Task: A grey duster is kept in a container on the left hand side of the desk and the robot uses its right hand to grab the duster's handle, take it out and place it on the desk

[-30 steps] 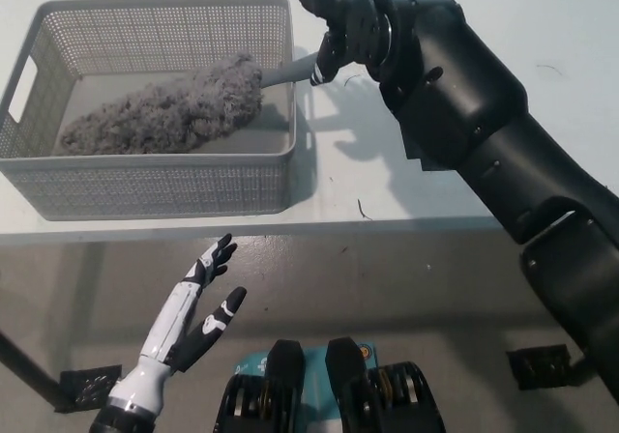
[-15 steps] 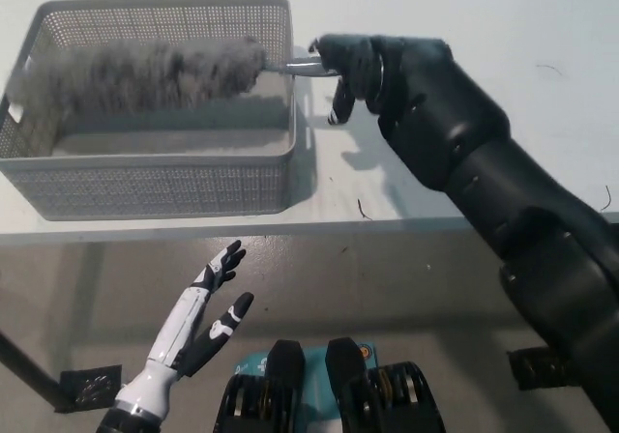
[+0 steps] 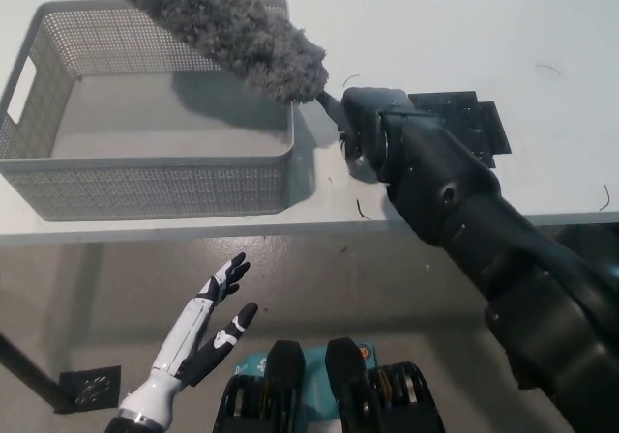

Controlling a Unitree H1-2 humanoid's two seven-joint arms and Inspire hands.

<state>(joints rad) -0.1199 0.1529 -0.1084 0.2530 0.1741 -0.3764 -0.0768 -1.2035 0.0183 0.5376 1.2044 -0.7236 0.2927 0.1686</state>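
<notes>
Black right hand [image 3: 366, 114] at centre frame, fingers closed round duster handle [image 3: 327, 101]. Grey duster [image 3: 224, 19] slants toward upper left, fluffy head above rim of mesh basket [image 3: 145, 187], so clear to swing onto bare table [image 3: 435, 27]. White left hand [image 3: 211, 322] idle at lower left, fingers spread.

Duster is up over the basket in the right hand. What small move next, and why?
Probably swing the right hand rightward, carrying the duster clear of the basket and over the desk. Its fluffy head hangs above the basket's back right corner, so lowering now would likely set it on the rim. The white left hand rests open, low left.
</notes>
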